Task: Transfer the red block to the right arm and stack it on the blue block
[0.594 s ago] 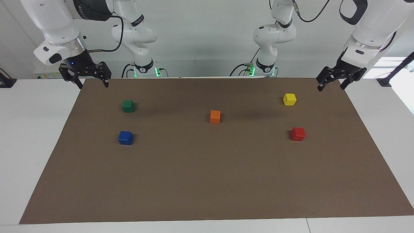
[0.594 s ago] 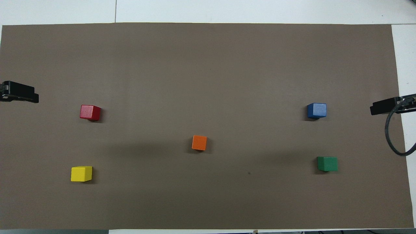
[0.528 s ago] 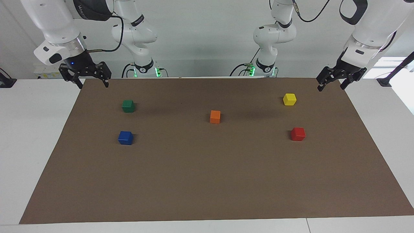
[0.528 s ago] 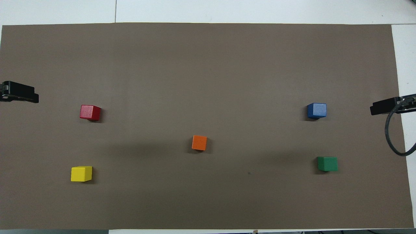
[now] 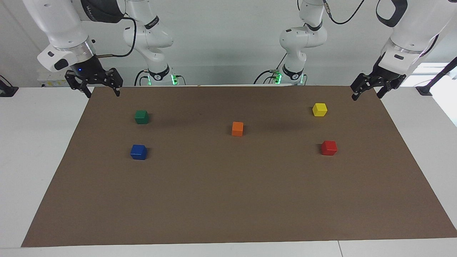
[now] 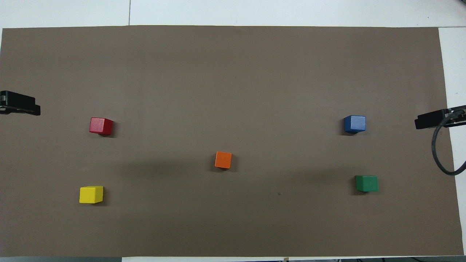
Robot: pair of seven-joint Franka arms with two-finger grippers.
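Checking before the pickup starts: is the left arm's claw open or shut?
Open. In the facing view the left claw hangs over the mat's corner beside the yellow block, fingertips apart, holding nothing.

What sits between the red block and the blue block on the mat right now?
Mostly bare mat. The orange block lies about midway between the red block and the blue block, but nearer the robots, off their line; the overhead view shows it.
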